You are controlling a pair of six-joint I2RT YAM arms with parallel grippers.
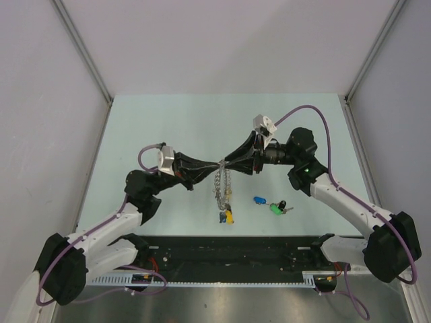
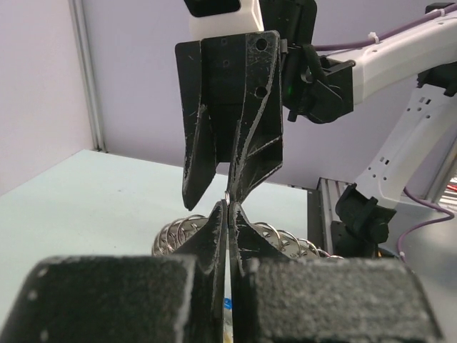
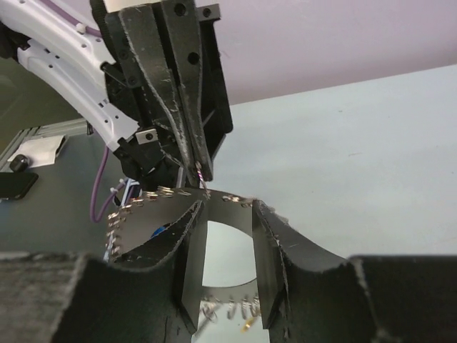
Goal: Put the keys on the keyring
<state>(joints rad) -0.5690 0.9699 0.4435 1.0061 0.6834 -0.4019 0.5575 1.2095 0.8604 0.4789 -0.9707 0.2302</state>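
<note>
Above table centre: left hand (image 1: 217, 163) and right hand (image 1: 233, 163) meet tip to tip, and the keyring (image 1: 222, 183) dangles from that meeting point toward 6 o'clock over the table (image 1: 168, 128).
Left hand: clamped shut on the keyring's rim, with a bit of wire loop poking out at its fingertips in the wrist view.
Right hand: fingers apart, straddling the rim just beside the left grip. No pinch visible.
Threaded keys: a yellow key (image 1: 229, 217) hangs at the ring's 6 o'clock end. Something darker sits beside it, too small to call.
Loose keys: blue key (image 1: 259, 200), green key (image 1: 275, 209) and black key (image 1: 282, 204) lie on the table at 4 o'clock from the ring, well apart from both hands.
Step in hand: looks like the right hand is taking a second grip on the rim.
Doing it well: land the pads on the flat band, not the springy loops. Stay close to the left grip so the ring doesn't twist. Squeeze slowly, and have the left hold firm until the pinch is set.
Watch for: a loop slipping between pads and setting the ring swinging.
</note>
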